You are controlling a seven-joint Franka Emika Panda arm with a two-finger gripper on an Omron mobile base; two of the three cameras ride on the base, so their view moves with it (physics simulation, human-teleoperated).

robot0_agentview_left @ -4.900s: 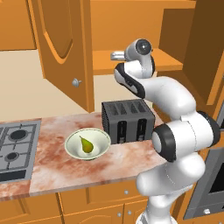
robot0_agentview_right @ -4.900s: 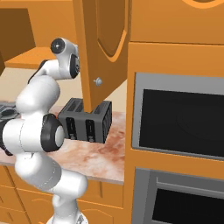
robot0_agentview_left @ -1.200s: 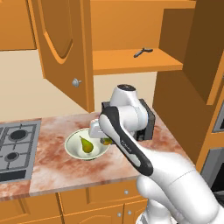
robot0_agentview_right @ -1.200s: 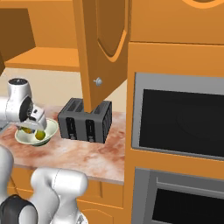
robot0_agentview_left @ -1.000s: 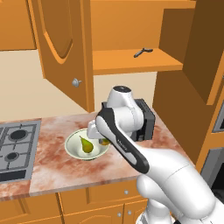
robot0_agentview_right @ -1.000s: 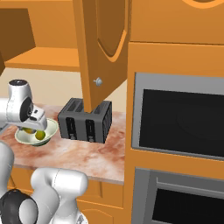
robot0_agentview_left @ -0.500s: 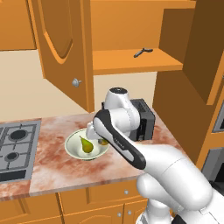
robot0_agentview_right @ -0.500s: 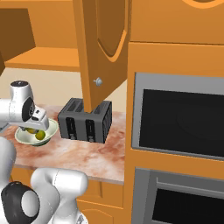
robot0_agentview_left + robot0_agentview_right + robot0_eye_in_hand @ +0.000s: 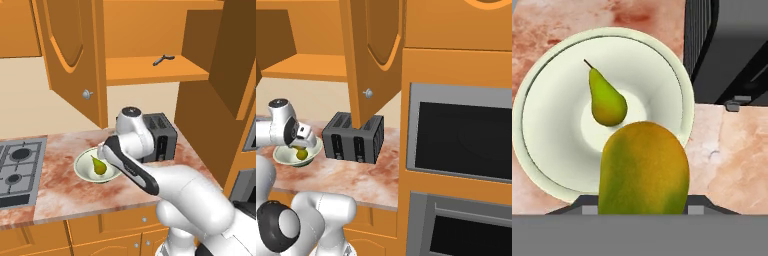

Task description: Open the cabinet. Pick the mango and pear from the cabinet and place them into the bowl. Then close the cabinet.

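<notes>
Two fruits matter here, and you can place both. From the left base view, you see the cabinet (image 9: pixel 75 55) with its door swung open above the marbled surface (image 9: pixel 55 190). The bowl (image 9: pixel 85 167) sits on that surface between the gas hob (image 9: pixel 17 167) and the black toaster (image 9: pixel 162 135), and the pear (image 9: pixel 100 166) lies inside it. The arm bends down over the bowl's right side, hiding the claw from you. A small dark utensil (image 9: pixel 163 59) lies on the cabinet shelf.

From the right base view, you look at the same surface from the other side. The claw (image 9: pixel 300 145) hangs just over the bowl (image 9: pixel 286 157), with the mango (image 9: pixel 302 155) a yellow-green lump below it. The toaster (image 9: pixel 353 137) stands just right of the bowl, under the open door. You cannot tell from here whether the fingers touch the fruit.

From the hand view, the mango (image 9: pixel 643 167) fills the lower centre, sitting between the finger tips at the bottom edge; the claw is partly closed around it. Beyond it you see the bowl (image 9: pixel 542 150) and the pear (image 9: pixel 606 100) lying near the middle, stem pointing away. The toaster (image 9: pixel 727 45) is at the upper right.
</notes>
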